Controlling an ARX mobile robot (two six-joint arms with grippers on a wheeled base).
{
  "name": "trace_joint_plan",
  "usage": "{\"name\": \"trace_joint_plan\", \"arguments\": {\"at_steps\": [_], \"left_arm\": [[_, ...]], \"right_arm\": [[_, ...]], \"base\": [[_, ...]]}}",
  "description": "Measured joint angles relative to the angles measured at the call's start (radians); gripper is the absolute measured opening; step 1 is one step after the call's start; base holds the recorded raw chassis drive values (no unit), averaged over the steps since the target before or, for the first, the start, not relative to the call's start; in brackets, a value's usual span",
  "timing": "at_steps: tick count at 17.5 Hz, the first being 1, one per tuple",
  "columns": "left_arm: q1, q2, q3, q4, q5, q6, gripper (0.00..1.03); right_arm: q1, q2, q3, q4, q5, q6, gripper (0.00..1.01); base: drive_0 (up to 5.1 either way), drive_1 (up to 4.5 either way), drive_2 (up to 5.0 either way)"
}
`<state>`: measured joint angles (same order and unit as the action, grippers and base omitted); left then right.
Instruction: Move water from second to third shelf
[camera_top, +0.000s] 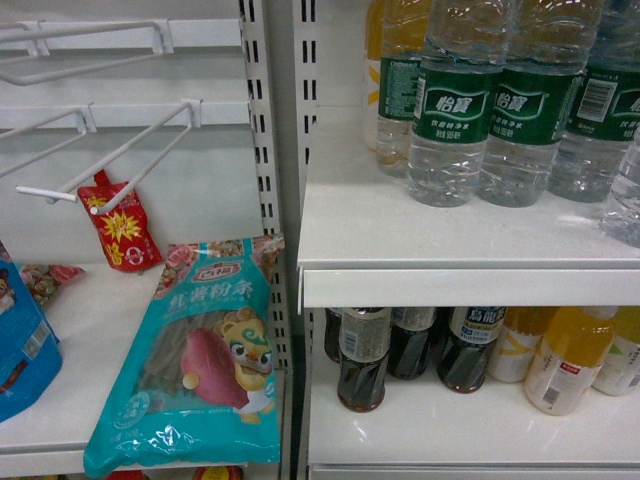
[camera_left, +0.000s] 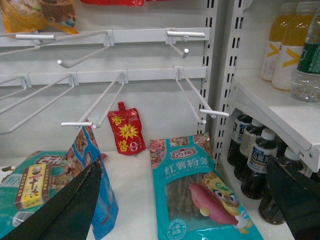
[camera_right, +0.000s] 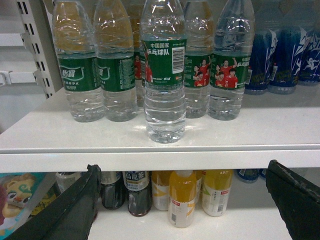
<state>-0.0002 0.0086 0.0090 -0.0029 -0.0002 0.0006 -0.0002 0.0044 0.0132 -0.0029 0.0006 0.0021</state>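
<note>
White store shelves fill every view, with a slotted upright between two bays. On the upper shelf of the right bay stands the water, a clear ribbed bottle with a dark green label, upright and close to the front edge, a little ahead of the row of other water bottles behind it. Blue bottles stand at the far right of that row. On the shelf below I see dark drink bottles and yellow juice bottles.

My right tool is spread wide, its two fingers low at both sides of the wrist view, in front of the shelf edge and touching nothing. My left tool is spread wide too, and it faces the left bay, where a teal snack bag lies flat and a red pouch leans on the back wall under wire hooks.
</note>
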Motion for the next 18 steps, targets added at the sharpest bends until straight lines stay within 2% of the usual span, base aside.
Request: {"name": "trace_joint_plan", "arguments": {"at_steps": [18], "left_arm": [[0.0,0.0,0.0,-0.001,0.0,0.0,0.98]], "right_arm": [[0.0,0.0,0.0,-0.001,-0.001,-0.004,0.98]], "base": [[0.0,0.0,0.0]]}}
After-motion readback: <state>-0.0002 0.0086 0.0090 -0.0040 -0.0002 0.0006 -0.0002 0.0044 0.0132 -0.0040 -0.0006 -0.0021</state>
